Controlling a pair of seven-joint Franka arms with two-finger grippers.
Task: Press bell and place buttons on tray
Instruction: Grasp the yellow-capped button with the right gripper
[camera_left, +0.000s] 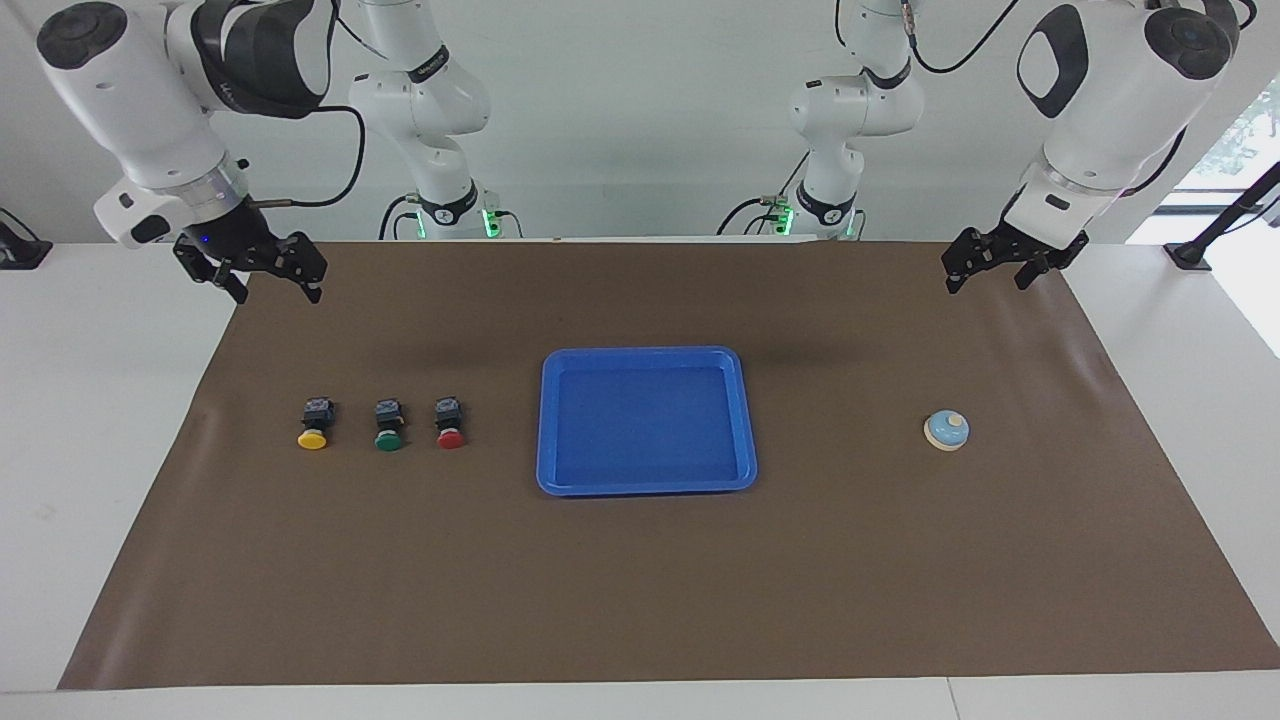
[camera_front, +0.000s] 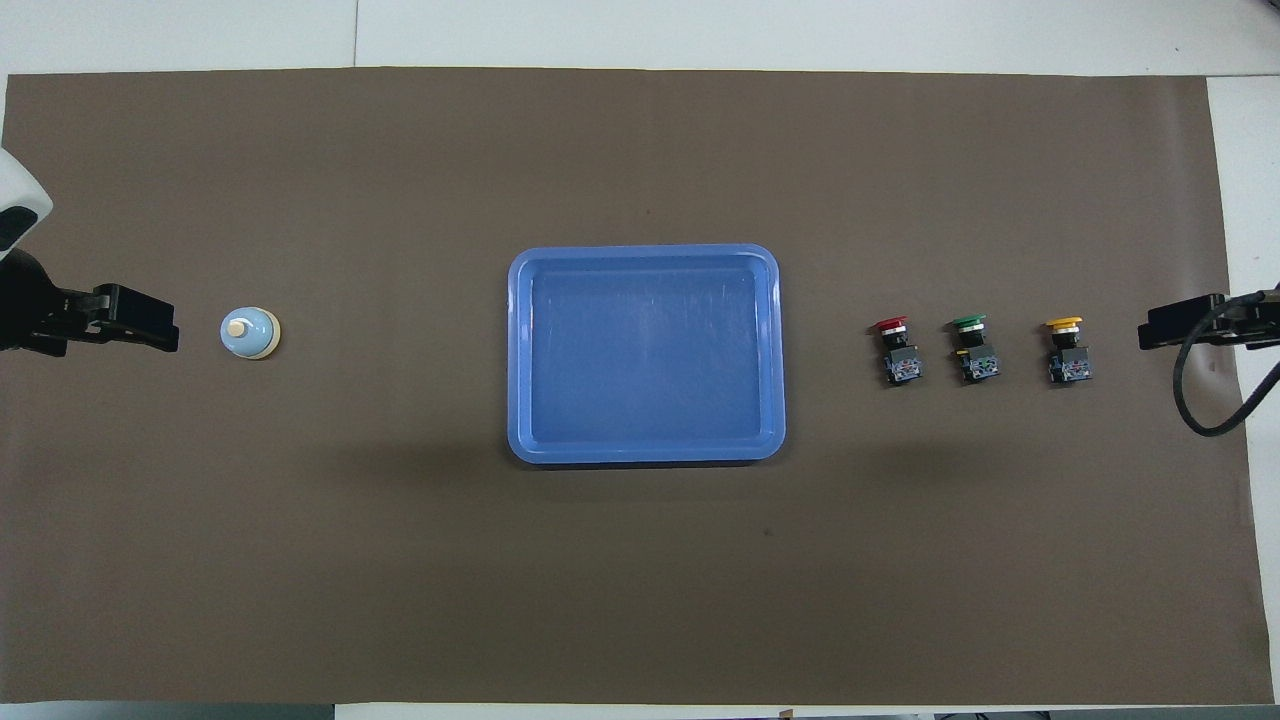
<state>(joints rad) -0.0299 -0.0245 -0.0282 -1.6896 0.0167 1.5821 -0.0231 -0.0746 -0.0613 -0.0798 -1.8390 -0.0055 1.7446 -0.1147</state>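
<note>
Three buttons lie in a row on the brown mat: yellow, green and red, the red one closest to the tray. The blue tray sits mid-table with nothing in it. The bell stands toward the left arm's end. My right gripper hangs open over the mat's edge at the right arm's end, apart from the yellow button. My left gripper hangs open and raised, holding nothing, well apart from the bell.
The brown mat covers most of the white table. A black cable loops from the right wrist. Both arm bases stand at the table's robot end.
</note>
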